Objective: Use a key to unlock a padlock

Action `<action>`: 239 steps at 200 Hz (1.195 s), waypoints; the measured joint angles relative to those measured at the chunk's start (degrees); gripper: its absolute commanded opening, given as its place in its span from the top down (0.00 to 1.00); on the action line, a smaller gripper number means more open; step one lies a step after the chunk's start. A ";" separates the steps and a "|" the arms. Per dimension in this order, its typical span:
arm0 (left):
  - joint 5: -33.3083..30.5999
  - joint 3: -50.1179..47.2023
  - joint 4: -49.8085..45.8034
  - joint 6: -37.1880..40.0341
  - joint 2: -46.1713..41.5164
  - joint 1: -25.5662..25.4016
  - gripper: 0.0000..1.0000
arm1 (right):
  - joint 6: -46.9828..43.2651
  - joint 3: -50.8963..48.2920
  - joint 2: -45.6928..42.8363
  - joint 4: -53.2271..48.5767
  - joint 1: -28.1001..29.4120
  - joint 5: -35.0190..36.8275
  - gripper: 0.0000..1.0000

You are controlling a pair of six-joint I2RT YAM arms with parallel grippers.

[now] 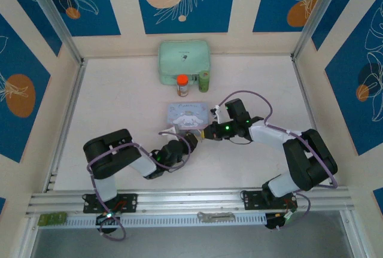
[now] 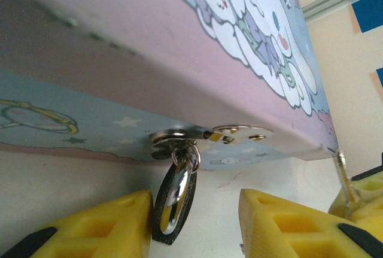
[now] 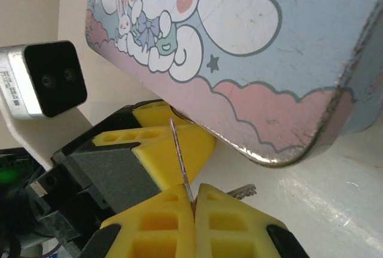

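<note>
Tin (image 2: 179,48) wall above hanging padlock (image 2: 175,204), beside key (image 3: 179,156); case (image 1: 184,61), jar (image 1: 182,85), bottle (image 1: 204,81) behind

Left gripper (image 1: 190,138) and right gripper (image 1: 205,132), fingertips close together above a white table (image 1: 119,102); a light-blue cartoon tin (image 1: 188,114) lies just beyond the fingers.

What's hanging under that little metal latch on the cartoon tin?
A small padlock, hooked through the latch by its shackle, dangling between the yellow fingers of the left hand. Its keyhole cannot be made out from here.
</note>
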 measured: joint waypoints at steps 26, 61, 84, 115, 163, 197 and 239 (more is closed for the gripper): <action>-0.57 0.59 -0.85 -0.24 0.59 0.00 0.76 | 0.00 -0.17 -0.74 0.24 -0.76 0.17 1.00; -0.52 0.94 0.07 0.33 1.81 0.00 1.00 | 0.04 -1.11 -0.92 0.59 -1.33 0.15 1.00; 0.35 0.09 1.44 0.04 1.79 0.15 1.00 | 0.26 -2.21 -1.88 0.17 -1.68 0.09 1.00; 2.49 -3.28 2.49 -1.40 -0.85 0.66 1.00 | 0.72 -2.60 -2.16 -0.09 -1.88 0.20 1.00; 3.32 -9.05 -0.63 -4.35 -10.03 1.33 1.00 | 1.31 -0.63 0.17 0.39 -1.49 -0.11 1.00; 2.86 -10.91 -3.78 -4.46 -16.02 2.49 1.00 | 1.27 5.49 6.05 0.66 0.24 0.74 1.00; 4.26 -13.88 -3.43 -4.28 -19.82 6.62 1.00 | 1.09 13.81 13.18 2.29 1.79 0.74 1.00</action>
